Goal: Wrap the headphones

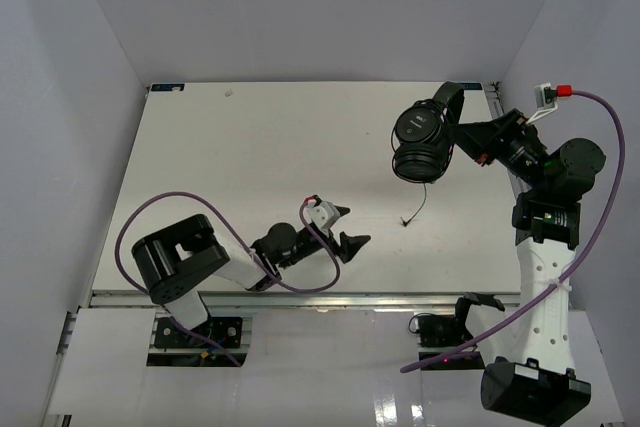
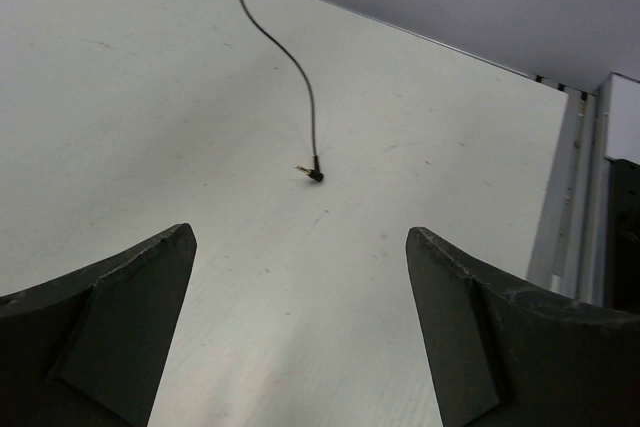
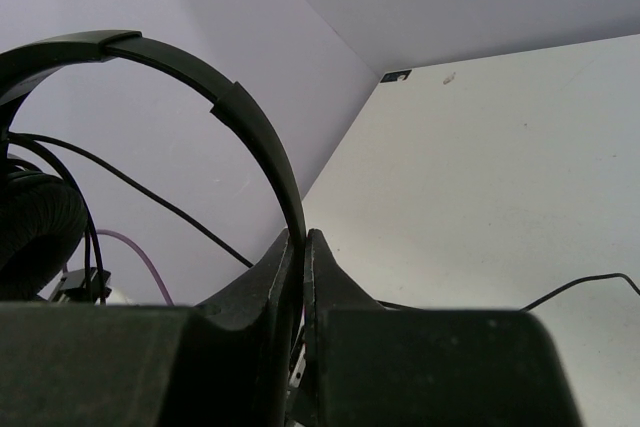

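- right fingers [image 3: 260,287] are pinched shut on the headband [image 3: 250,117] of the headphones [image 1: 425,137], which are held up over the far right of the tabletop [image 1: 250,167]. the earcups [image 1: 418,129] hang to the left of the grip.
- the cord [image 1: 424,197] drops from the earcups. its plug [image 2: 315,175] hangs loose in the air below the headphones.
- the right wrist view shows cord strands by one earcup; cannot tell how many turns are on.
- left fingers [image 2: 110,337] are spread wide and empty, low over the tabletop just left of the plug and aimed at it.
- risk: the plug is small and hangs free in the air. closing off-centre would likely flick it away or grab nothing.
- risk: coming in too low takes the fingertips under the plug.
- risk: the headband grip is a thin edge pinch. any pull on the cord could twist or slide the headphones in the right fingers, or drop them.
- risk: the free end is short and slack, so turns already made may spring off unless tension is held while wrapping.
- risk: both arms meet near the earcups, so a tight wrap path could make the fingers collide.
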You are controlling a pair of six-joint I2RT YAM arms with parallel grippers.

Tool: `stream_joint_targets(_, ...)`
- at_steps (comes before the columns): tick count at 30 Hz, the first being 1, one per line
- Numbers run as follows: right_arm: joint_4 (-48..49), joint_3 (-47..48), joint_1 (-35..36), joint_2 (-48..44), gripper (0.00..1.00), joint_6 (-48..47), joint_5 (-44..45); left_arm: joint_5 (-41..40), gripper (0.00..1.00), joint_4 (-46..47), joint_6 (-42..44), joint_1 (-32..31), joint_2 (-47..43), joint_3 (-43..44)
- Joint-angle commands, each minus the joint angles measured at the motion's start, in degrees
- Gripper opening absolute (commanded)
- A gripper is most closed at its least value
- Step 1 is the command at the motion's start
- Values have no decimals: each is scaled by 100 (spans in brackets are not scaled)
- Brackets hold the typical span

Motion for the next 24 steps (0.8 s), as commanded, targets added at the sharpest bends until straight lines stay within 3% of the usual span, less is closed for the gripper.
stream_joint_targets(1, 356, 187, -21, -170, 8, 223, -9, 413, 98, 144, -76, 315, 257, 497)
stream_joint_targets(4, 356, 174, -30, -213, 8, 256, -33, 814, 98, 84, -138, 329, 787, 1209)
stream_joint_targets(10, 371, 141, -30, -288, 8, 372, -105, 818, 98, 26, -177, 354, 1660, 2409)
stream_joint_targets(16, 482, 26, -21, -404, 8, 563, -205, 168, 98, -512, -63, 393, 2316, 3522)
stream_joint_targets(21, 523, -35, -30, -470, 8, 643, -280, -743, 94, -836, 20, 452, 2475, 3783)
stream_joint_targets(24, 593, -70, -21, -482, 8, 708, -293, -555, 90, -726, -37, 495, 2410, 3663)
